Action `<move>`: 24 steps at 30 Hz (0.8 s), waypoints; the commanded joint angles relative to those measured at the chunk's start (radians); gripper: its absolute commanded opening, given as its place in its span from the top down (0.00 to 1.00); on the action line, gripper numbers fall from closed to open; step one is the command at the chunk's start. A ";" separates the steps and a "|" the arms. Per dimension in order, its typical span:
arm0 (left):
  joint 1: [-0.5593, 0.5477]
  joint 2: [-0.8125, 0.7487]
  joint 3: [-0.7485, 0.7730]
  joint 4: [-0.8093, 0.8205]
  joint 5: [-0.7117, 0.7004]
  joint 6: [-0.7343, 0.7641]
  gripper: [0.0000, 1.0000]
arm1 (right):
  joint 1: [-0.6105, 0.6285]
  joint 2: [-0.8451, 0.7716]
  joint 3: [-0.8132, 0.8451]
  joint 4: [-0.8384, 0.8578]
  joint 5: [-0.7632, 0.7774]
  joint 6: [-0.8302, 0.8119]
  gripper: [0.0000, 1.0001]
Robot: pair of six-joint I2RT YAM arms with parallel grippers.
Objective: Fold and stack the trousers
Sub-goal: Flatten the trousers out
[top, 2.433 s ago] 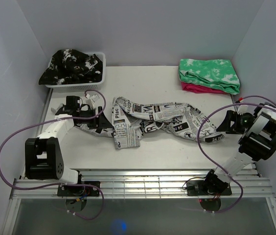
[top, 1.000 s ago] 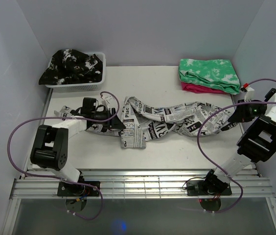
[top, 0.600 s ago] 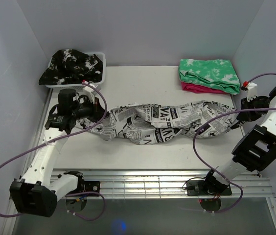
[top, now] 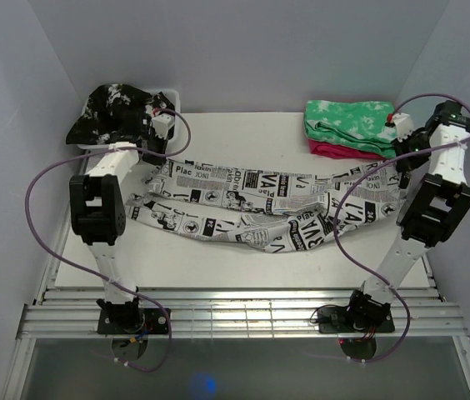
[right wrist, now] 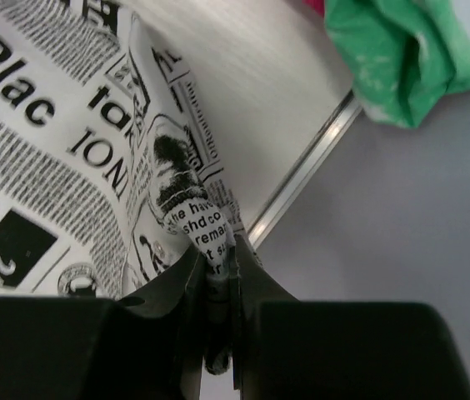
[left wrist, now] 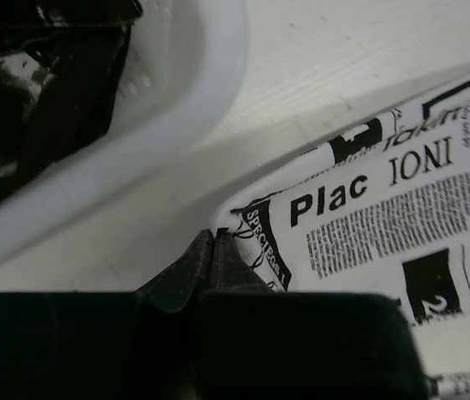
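Two arms, one pair of trousers (top: 243,196), and right now it's the stretch-it-out step before any folding happens. The left tool (left wrist: 214,242) is pressed together on a corner of the printed cloth, right by the white basket (left wrist: 177,125). The right tool (right wrist: 217,250) is pinching a bunched-up bit of the other end, with cloth visibly squeezed between its fingers.

The trousers hang strung between the two, running left to right across the middle of the bench (top: 243,267). They sag in the centre, and the two legs look like separate bands that cross over toward the right. No fold made yet, I'd say, and this pair isn't stacked.

Pose-wise, both arms are reached out far and wide. The left wrist is up at the basket's near corner, and the right wrist is at the far right edge beside the green cloth (top: 356,125).

Next move, my guess: lower both ends together while keeping the tension, so it lands flat. That twist on the right probably needs sorting before one end gets carried over to the other.
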 commanded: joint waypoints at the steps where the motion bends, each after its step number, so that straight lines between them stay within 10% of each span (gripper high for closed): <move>1: 0.021 0.076 0.144 0.018 -0.061 -0.016 0.86 | 0.059 0.056 0.090 0.115 0.097 0.134 0.92; 6: 0.133 -0.090 0.010 -0.075 0.178 0.100 0.49 | 0.091 0.085 0.086 0.132 0.131 0.176 0.92; 8: 0.173 -0.223 -0.076 -0.177 0.291 0.230 0.19 | 0.093 0.074 0.068 0.133 0.125 0.187 0.92; 16: 0.380 -0.418 -0.308 -0.568 0.329 1.022 0.18 | 0.095 0.042 0.019 0.126 0.108 0.207 0.92; 24: 0.381 -0.294 -0.316 -0.476 0.369 1.273 0.21 | 0.095 0.017 0.014 0.089 0.096 0.202 0.92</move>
